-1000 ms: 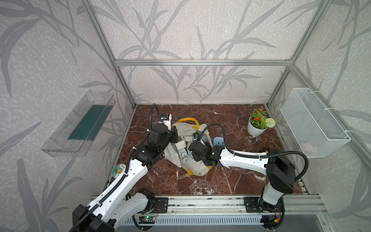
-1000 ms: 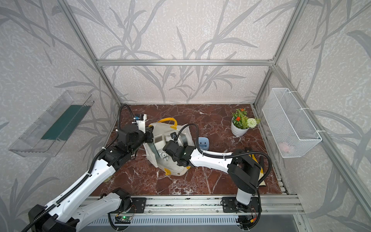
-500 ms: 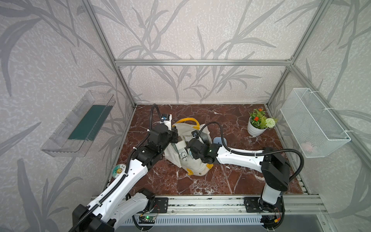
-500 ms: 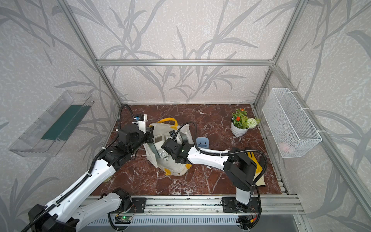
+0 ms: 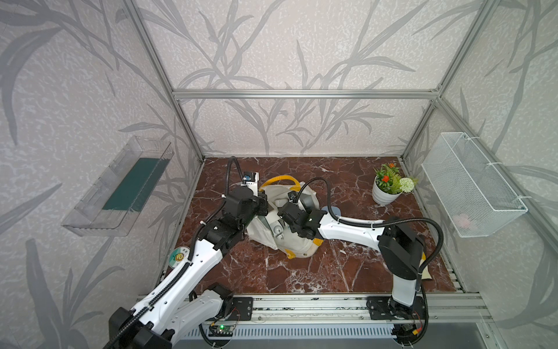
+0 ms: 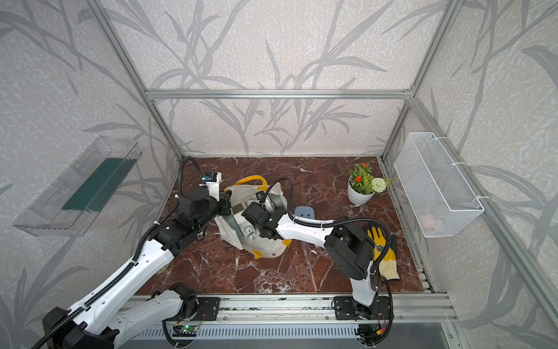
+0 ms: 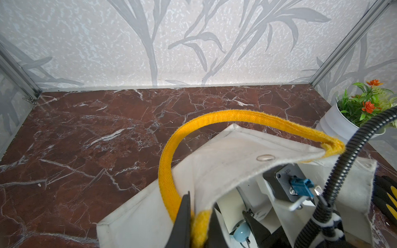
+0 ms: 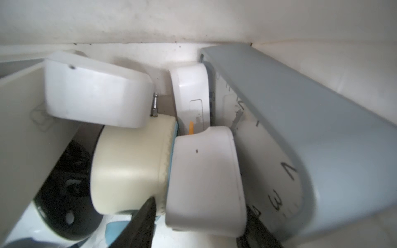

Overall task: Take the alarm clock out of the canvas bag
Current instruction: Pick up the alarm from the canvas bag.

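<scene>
The canvas bag (image 5: pixel 297 244) (image 6: pixel 268 243) lies on its side mid-table, mouth held open. My left gripper (image 7: pixel 199 206) (image 5: pixel 262 205) is shut on the bag's rim where the yellow strap (image 7: pixel 247 117) attaches. My right gripper (image 8: pixel 199 208) (image 5: pixel 287 216) is deep inside the bag. There the alarm clock (image 8: pixel 129 163) shows a cream body, a blue rim and a light-blue bell. The dark fingers (image 8: pixel 141 225) are closing around a white boxy thing. In both top views only a pale bit of the clock (image 5: pixel 277 233) (image 6: pixel 247 231) shows in the bag's mouth.
A grey clock with numerals (image 8: pixel 300 128) and a white box (image 8: pixel 191 94) crowd the bag beside the alarm clock. A flower pot (image 5: pixel 385 193) stands back right, a wire basket (image 5: pixel 471 187) hangs on the right wall, a clear tray (image 5: pixel 120 187) on the left. A yellow glove (image 6: pixel 382 250) lies near my right arm.
My right gripper has pushed further back in the bag and its jaws have narrowed around the white boxy thing. The left gripper has stayed put, and the bag's front edge has shifted a little back.
</scene>
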Robot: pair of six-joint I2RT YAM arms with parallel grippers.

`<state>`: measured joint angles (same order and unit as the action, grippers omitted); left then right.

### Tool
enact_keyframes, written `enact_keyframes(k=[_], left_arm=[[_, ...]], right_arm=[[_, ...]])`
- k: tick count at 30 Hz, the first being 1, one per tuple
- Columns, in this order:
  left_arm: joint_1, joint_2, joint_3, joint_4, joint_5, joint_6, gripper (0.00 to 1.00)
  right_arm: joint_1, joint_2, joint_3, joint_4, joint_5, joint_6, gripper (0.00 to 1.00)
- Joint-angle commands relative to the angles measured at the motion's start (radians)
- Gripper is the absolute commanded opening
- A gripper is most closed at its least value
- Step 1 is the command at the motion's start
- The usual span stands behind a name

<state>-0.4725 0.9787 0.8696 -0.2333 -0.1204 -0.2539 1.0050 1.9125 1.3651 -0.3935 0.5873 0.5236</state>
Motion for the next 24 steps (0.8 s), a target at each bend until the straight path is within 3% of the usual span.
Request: enact_keyframes(k=[1, 15, 24], left_arm=[[-0.003, -0.004, 0.042, 0.008, 0.006, 0.008, 0.00], [-0.003, 0.019, 0.065, -0.031, -0.038, 0.001, 0.00], [-0.002, 0.057, 0.101, -0.075, -0.083, -0.023, 0.00]], right_arm=[[-0.012, 0.026, 0.008, -0.020, 0.033, 0.001, 0.54], [-0.026, -0.034, -0.054, 0.102, -0.084, -0.078, 0.31], [-0.026, -0.112, -0.098, 0.103, -0.188, -0.063, 0.23]])
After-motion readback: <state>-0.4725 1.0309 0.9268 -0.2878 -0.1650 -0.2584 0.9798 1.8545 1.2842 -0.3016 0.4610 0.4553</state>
